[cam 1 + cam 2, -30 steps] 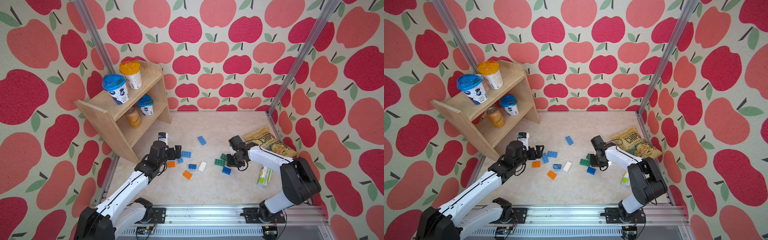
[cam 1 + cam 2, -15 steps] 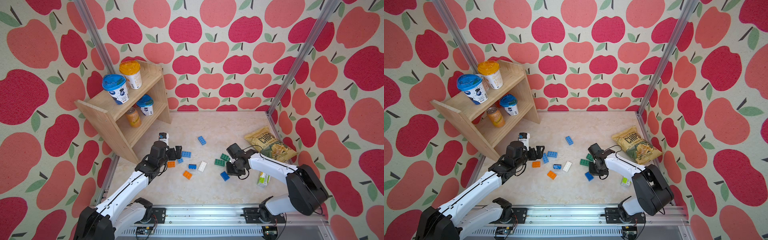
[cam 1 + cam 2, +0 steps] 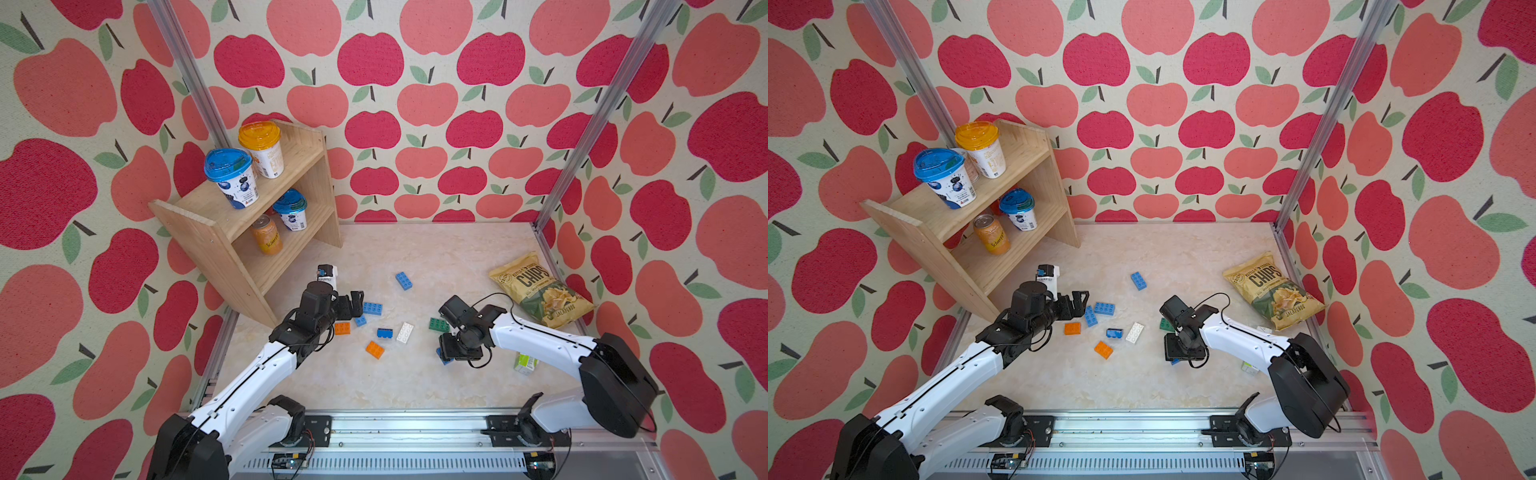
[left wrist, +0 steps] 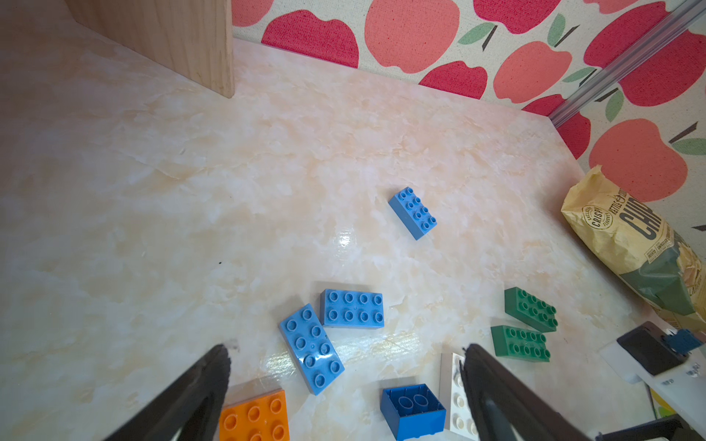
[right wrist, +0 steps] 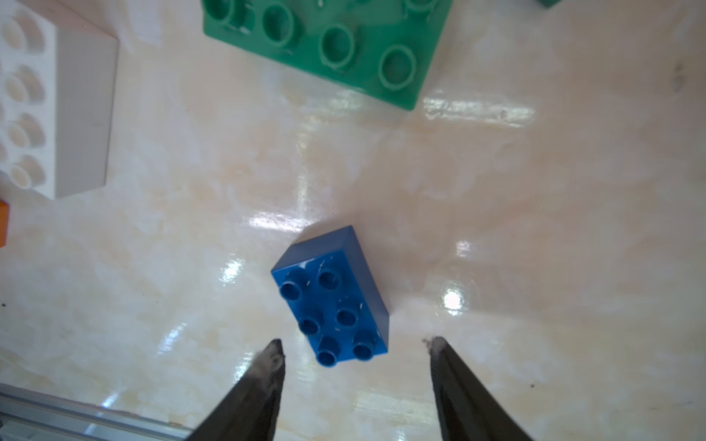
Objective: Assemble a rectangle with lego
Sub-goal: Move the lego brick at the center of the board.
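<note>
Shifted nearer since a second ago, right gripper (image 5: 354, 343) is still moving and opening. Left gripper (image 4: 347, 350) is hanging released over light blue bricks (image 4: 351, 314); lego (image 3: 404, 332) is lying scattered at centre; dark blue brick (image 5: 332, 298) is lying untouched between right tips.

So in both top views the right gripper (image 3: 455, 353) covers nearly all of the dark blue brick (image 3: 444, 361), just a corner peeks out. The carton (image 3: 524, 363) sits half under the right arm (image 3: 540, 338), label too tiny to read. Right wrist view cuts off the white brick (image 5: 57, 114), green brick (image 5: 332, 49) and an orange sliver (image 5: 3, 225).
</note>
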You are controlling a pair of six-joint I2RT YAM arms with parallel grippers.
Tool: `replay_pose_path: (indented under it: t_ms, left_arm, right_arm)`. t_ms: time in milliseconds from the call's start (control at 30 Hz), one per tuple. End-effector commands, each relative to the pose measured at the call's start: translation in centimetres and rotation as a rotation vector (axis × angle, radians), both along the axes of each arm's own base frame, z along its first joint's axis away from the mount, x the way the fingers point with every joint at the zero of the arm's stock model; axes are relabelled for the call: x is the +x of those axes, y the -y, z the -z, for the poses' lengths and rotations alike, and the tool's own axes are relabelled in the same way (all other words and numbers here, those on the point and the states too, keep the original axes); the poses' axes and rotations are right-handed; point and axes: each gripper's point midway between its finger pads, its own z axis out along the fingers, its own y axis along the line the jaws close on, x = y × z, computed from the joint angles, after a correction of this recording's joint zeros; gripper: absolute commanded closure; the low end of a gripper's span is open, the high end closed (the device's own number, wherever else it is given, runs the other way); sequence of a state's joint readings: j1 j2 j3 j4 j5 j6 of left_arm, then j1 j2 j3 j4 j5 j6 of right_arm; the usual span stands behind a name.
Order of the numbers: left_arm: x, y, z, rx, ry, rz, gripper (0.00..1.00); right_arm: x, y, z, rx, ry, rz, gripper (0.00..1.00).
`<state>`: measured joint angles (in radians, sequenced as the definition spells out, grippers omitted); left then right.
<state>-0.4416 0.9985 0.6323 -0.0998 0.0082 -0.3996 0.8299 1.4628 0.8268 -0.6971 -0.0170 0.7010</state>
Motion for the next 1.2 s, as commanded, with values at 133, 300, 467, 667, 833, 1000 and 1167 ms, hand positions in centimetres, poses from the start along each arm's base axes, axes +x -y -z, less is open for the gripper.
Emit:
replay_pose_path:
  t_ms: [133, 300, 467, 667, 833, 1000, 1167]
  left_arm:
    - [-0.1, -0.4, -0.9, 0.014, 0.011, -0.015, 0.03]
    - [-0.2, -0.4, -0.8, 0.014, 0.008, -0.016, 0.03]
    - [-0.1, -0.3, -0.7, 0.014, 0.008, -0.013, 0.03]
    - [0.2, -0.4, -0.8, 0.017, 0.015, -0.026, 0.03]
    - [0.3, -0.4, -0.8, 0.018, 0.016, -0.03, 0.03]
    - [0.5, -0.4, -0.7, 0.018, 0.012, -0.032, 0.03]
    - [0.7, -0.3, -0.8, 0.012, 0.008, -0.036, 0.03]
  right_arm:
    - [0.4, -0.7, 1.4, -0.077, -0.018, -0.037, 0.4]
    - [1.2, 0.4, 1.6, -0.13, -0.003, 0.004, 0.63]
    - [2.5, 2.8, 1.6, -0.137, -0.003, 0.095, 0.75]
    - [3.5, 4.7, 1.7, -0.1, -0.018, 0.111, 0.75]
    - [3.9, 6.0, 2.5, -0.081, -0.048, 0.122, 0.75]
    - [3.8, 6.5, 3.1, -0.114, -0.075, 0.076, 0.73]
    - [3.5, 6.2, 3.8, -0.108, -0.102, 0.059, 0.72]
